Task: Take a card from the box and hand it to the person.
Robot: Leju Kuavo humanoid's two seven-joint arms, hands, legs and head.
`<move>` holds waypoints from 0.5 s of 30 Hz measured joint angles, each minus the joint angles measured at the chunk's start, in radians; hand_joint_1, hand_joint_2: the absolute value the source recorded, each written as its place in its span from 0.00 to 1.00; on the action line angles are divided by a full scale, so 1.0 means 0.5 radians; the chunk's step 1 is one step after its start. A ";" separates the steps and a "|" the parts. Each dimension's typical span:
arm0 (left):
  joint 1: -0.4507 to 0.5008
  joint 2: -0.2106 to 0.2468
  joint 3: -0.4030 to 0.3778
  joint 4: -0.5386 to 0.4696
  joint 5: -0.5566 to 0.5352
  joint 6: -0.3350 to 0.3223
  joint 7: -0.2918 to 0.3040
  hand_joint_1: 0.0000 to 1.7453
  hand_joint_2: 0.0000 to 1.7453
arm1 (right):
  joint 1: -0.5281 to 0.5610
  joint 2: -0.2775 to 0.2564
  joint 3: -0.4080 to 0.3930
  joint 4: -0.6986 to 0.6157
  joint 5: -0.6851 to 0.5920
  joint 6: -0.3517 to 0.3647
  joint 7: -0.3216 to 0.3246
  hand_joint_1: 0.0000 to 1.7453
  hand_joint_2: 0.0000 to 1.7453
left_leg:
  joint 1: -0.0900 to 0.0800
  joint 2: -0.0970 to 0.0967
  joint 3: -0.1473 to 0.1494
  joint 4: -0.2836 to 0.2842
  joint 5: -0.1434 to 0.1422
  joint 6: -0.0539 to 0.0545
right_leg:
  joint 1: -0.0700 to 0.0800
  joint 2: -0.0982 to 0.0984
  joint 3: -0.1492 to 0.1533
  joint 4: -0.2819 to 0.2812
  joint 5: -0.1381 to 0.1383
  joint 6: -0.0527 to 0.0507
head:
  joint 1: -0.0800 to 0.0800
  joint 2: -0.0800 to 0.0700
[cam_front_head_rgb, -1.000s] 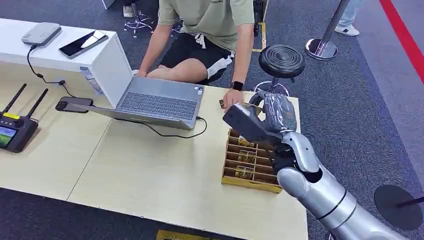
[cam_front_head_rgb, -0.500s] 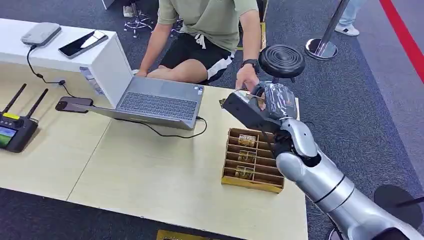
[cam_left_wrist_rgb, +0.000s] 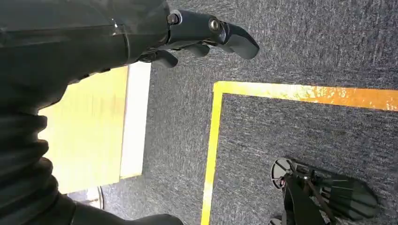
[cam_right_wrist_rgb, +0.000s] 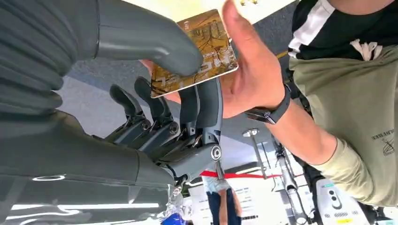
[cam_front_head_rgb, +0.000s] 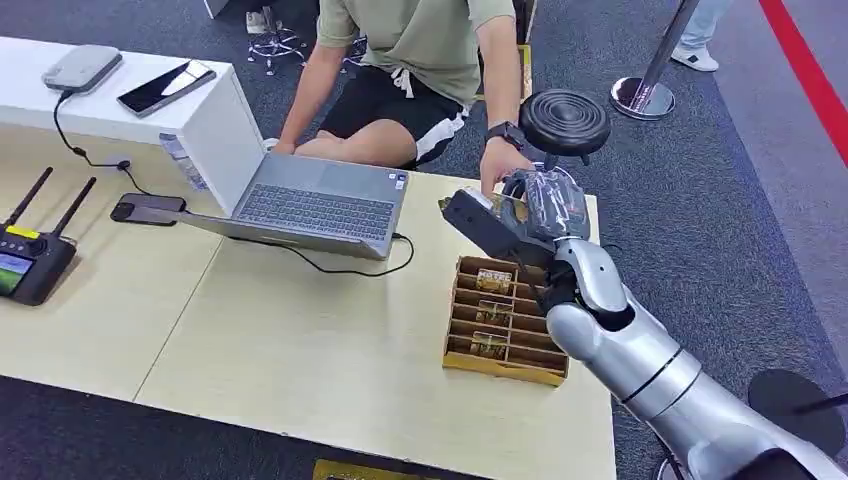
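My right hand (cam_front_head_rgb: pixel 535 215) is raised above the far end of the wooden card box (cam_front_head_rgb: pixel 505 320) and pinches a gold card (cam_right_wrist_rgb: pixel 197 54) between thumb and fingers. The person's hand (cam_front_head_rgb: pixel 497 170) reaches in and touches the card; in the right wrist view that hand (cam_right_wrist_rgb: pixel 256 75) lies against the card's far edge. The box is divided into slots, and several hold gold cards (cam_front_head_rgb: pixel 488 345). My left hand (cam_left_wrist_rgb: pixel 197 35) hangs beside the table over grey carpet, fingers loosely curled, holding nothing.
A seated person (cam_front_head_rgb: pixel 415 60) is at the table's far side. An open laptop (cam_front_head_rgb: pixel 315 205) with a cable lies to the left of the box. A phone (cam_front_head_rgb: pixel 148 210) and a remote controller (cam_front_head_rgb: pixel 35 260) sit further left. A black stool (cam_front_head_rgb: pixel 565 120) stands behind the table.
My right hand has lifted the card up and away from the box toward the person. The person's hand rose from the tabletop and now meets the card.
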 joint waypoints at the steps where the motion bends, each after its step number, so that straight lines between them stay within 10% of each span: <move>1: 0.000 -0.001 0.000 0.000 0.000 0.000 0.000 0.00 1.00 | -0.001 0.002 0.000 0.004 0.000 0.000 0.000 0.86 1.00 | 0.000 0.000 0.000 0.000 0.000 0.000 | 0.000 0.000 0.000 0.000 0.000 0.000 | 0.001 0.000; 6: -0.003 -0.001 0.000 0.000 0.000 -0.002 -0.005 0.00 1.00 | -0.001 0.008 0.002 0.021 0.000 0.000 0.000 0.86 1.00 | 0.000 0.000 0.000 0.000 0.000 0.000 | 0.000 0.000 0.000 0.000 0.000 0.000 | 0.000 0.000; 7: -0.004 -0.001 0.000 0.000 0.000 -0.013 -0.011 0.00 1.00 | -0.001 0.008 0.002 0.025 0.000 0.000 0.000 0.00 1.00 | 0.000 0.000 0.000 0.000 0.000 0.000 | 0.000 0.000 0.000 0.000 0.000 0.000 | 0.001 0.000; 13: -0.006 -0.001 -0.002 0.000 -0.028 -0.017 -0.042 0.00 1.00 | -0.002 0.008 0.002 0.046 0.001 -0.001 0.002 0.00 1.00 | 0.000 -0.001 -0.001 0.000 0.000 0.000 | 0.000 -0.001 0.000 0.000 0.000 0.000 | 0.000 0.000; 14: -0.006 -0.001 -0.002 0.000 -0.025 -0.005 -0.045 0.00 0.00 | -0.002 0.008 0.002 0.048 0.001 -0.001 0.003 0.00 1.00 | 0.000 -0.001 -0.001 0.000 0.000 0.000 | 0.000 -0.001 0.000 0.000 0.000 0.000 | 0.001 0.000; 15: -0.007 -0.001 -0.002 0.000 -0.021 0.005 -0.046 0.00 0.00 | -0.002 0.008 0.002 0.050 0.001 -0.001 0.004 0.00 1.00 | 0.000 -0.001 -0.001 0.000 0.000 0.000 | 0.000 -0.001 0.000 0.000 0.000 0.000 | 0.000 0.000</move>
